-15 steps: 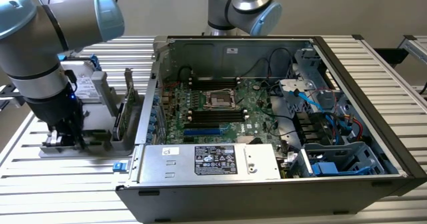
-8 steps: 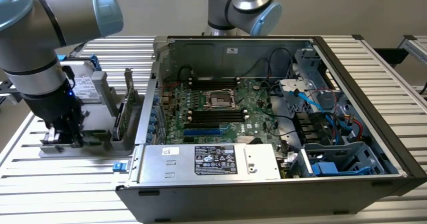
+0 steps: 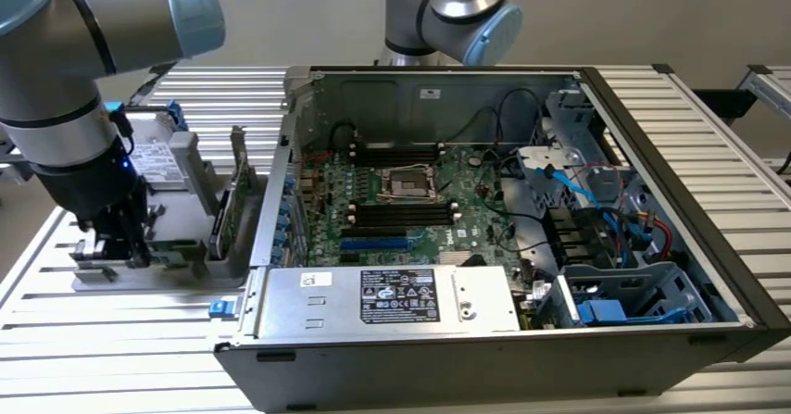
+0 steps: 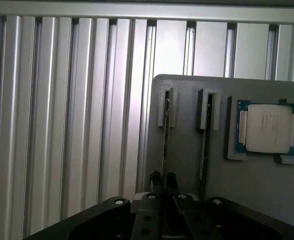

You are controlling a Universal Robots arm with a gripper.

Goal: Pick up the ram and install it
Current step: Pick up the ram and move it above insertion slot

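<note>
The open computer case is seen at the exterior view's right, the grey holder at its left, under the gripper. The fingers are clamped on the ram, stood on edge in its holder slot. A straight pull along the slot guides is advised — the thin board would likely bend easily. The pinch is revealed by the wrist view; the black motherboard slots by the exterior view.
</note>
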